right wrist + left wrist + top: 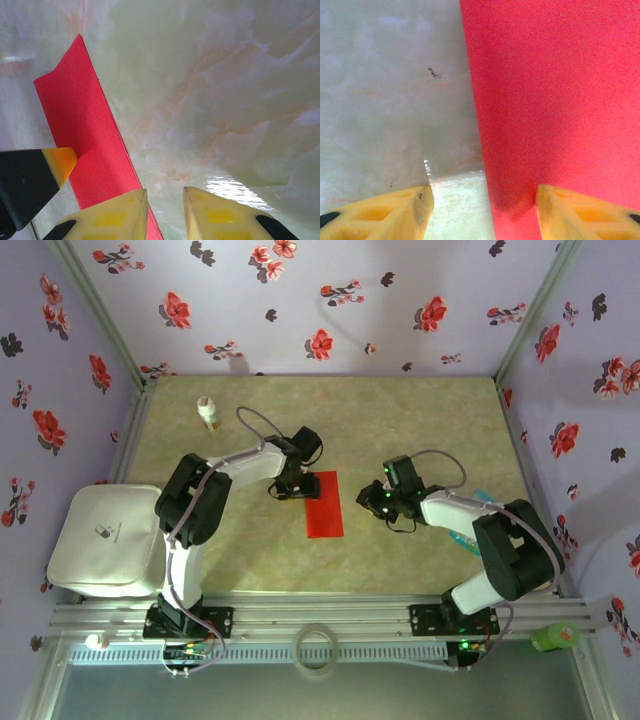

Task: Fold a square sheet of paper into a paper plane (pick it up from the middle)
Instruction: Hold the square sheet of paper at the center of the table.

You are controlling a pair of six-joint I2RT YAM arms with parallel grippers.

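Note:
The square sheet of paper (322,505) is bright red and lies flat on the table as a narrow folded rectangle, not a pointed paper plane. My left gripper (291,486) is at its far left corner. In the left wrist view the left gripper (485,202) is open and straddles the long edge of the paper (555,100). One finger (580,212) is over the red, the other (405,212) over bare table. My right gripper (376,502) hovers just right of the sheet. Seen from its wrist, the right gripper (165,205) has a narrow empty gap beside the paper (85,135).
A small white bottle with an orange band (208,412) stands at the far left. A white pouch (105,538) lies at the left edge. A teal-and-white card (466,532) lies under the right arm. A tape ring (316,648) and a green object (555,637) sit on the front rail.

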